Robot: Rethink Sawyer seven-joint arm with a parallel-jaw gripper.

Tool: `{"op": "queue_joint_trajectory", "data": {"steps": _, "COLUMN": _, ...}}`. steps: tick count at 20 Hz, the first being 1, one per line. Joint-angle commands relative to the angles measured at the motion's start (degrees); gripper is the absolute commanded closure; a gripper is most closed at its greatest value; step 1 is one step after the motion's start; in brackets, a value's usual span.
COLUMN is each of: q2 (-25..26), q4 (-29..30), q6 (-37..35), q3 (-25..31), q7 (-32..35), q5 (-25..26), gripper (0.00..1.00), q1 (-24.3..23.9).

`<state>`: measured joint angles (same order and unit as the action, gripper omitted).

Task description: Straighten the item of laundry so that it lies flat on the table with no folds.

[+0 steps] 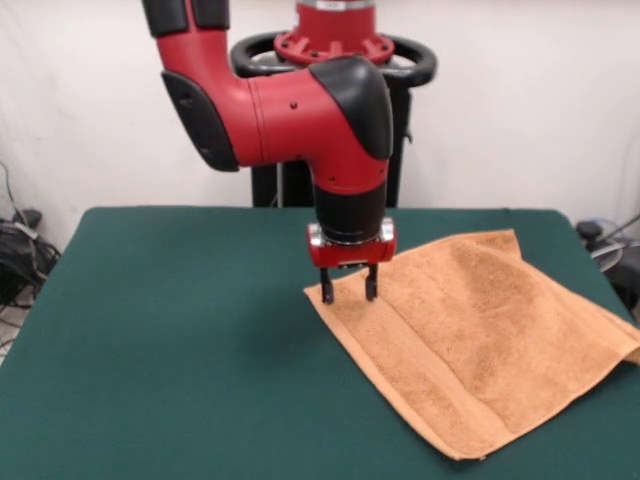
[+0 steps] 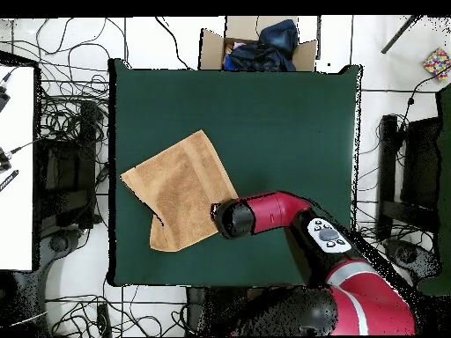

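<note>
The orange-tan towel (image 1: 480, 340) lies on the right part of the dark green table (image 1: 180, 340), turned like a diamond. Its right corner looks folded over. My gripper (image 1: 348, 292) points straight down over the towel's left corner. It is open and holds nothing, with its fingertips (image 1: 327, 295) at or just above the cloth. In the overhead view the towel (image 2: 181, 189) lies at the table's (image 2: 282, 114) left side with a fold at its lower corner. The arm's wrist (image 2: 231, 218) covers the gripper at the towel's right corner.
The robot's pedestal (image 1: 335, 50) stands behind the table's far edge. A cardboard box with dark cloth (image 2: 255, 44) sits beyond the table's top edge in the overhead view. Cables (image 2: 75, 132) lie on the floor around the table.
</note>
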<state>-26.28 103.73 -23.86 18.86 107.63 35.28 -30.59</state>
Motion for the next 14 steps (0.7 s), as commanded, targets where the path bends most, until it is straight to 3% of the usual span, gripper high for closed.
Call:
{"op": "queue_joint_trajectory", "data": {"steps": 1, "q2": 1.03, "q4": -0.6, "q6": 3.07, "q3": -0.88, "q7": 1.77, "q5": 3.37, "gripper": 0.0, "q1": 2.47}}
{"op": "queue_joint_trajectory", "data": {"steps": 8, "q2": 0.91, "q4": -1.14, "q6": 3.35, "q3": -2.99, "q7": 3.48, "q5": 3.8, "gripper": 0.0, "q1": 4.96}}
{"op": "queue_joint_trajectory", "data": {"steps": 14, "q2": 4.47, "q4": -3.33, "q6": 10.86, "q3": -11.98, "q7": 11.43, "q5": 5.17, "gripper": 0.0, "q1": 13.79}}
